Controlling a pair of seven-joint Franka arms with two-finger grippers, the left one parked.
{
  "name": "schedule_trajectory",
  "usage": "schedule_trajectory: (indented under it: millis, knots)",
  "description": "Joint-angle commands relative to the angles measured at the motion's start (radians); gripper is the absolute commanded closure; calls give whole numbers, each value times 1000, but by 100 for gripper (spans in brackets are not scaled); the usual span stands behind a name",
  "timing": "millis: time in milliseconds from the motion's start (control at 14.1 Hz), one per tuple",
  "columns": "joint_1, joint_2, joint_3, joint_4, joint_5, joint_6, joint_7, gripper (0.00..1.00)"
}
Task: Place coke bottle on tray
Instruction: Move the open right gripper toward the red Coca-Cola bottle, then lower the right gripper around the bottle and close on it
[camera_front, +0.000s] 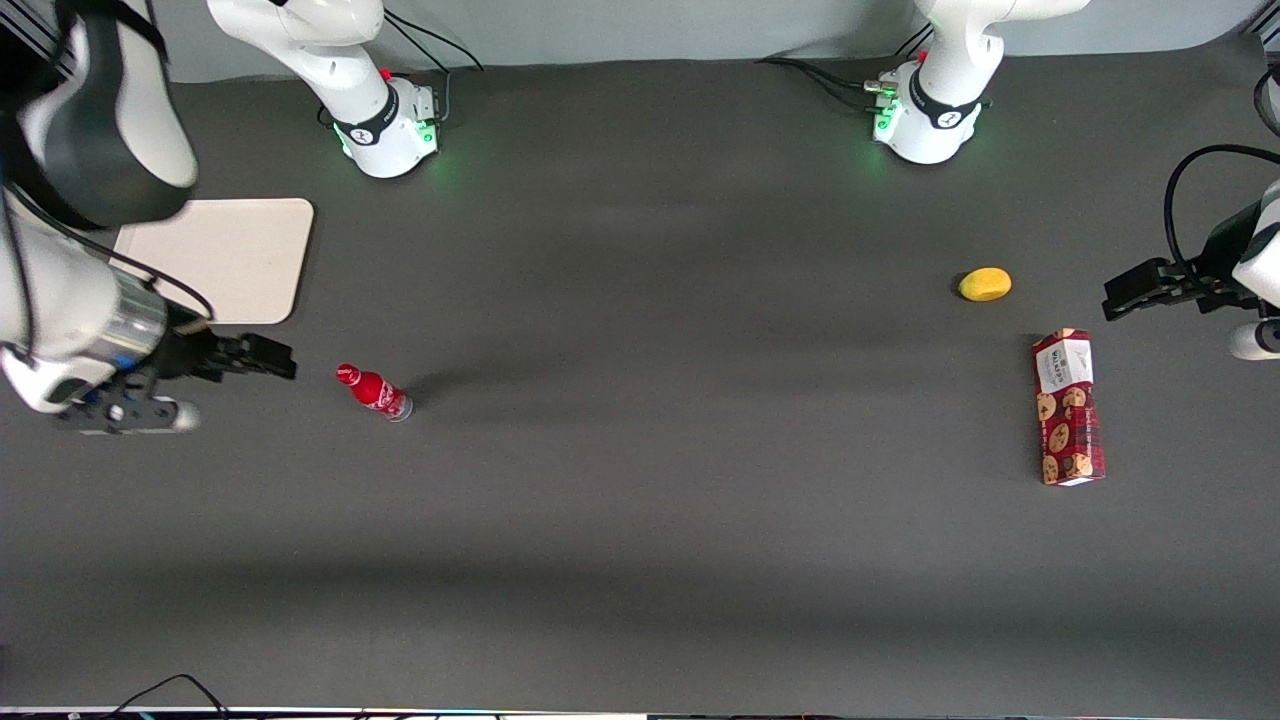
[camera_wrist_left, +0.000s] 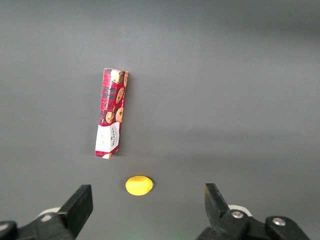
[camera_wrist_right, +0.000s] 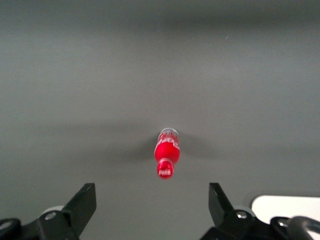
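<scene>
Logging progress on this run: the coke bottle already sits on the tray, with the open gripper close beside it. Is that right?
Not quite. The coke bottle stands on the bare table, apart from the tray and nearer the front camera than it, as the front view shows. The rest holds: the gripper is close beside the bottle, its fingers spread open.

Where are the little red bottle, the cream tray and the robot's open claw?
coke bottle (camera_front: 375, 391), front view, red body.
tray (camera_front: 240, 255), front view, bare surface.
gripper (camera_wrist_right: 152, 207), right wrist view, midway between its open fingertips.

The tool (camera_front: 285, 358) hangs near the upright coke bottle (camera_front: 376, 392), beside the tray (camera_front: 235, 258).
</scene>
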Motion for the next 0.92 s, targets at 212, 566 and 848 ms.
schedule_trajectory:
  millis: [212, 566, 848]
  knots:
    - [16, -10, 39, -296, -80, 290, 101, 0]
    - [4, -32, 33, -416, -92, 414, 89, 0]
    - [-4, -79, 30, -480, -92, 420, 88, 5]
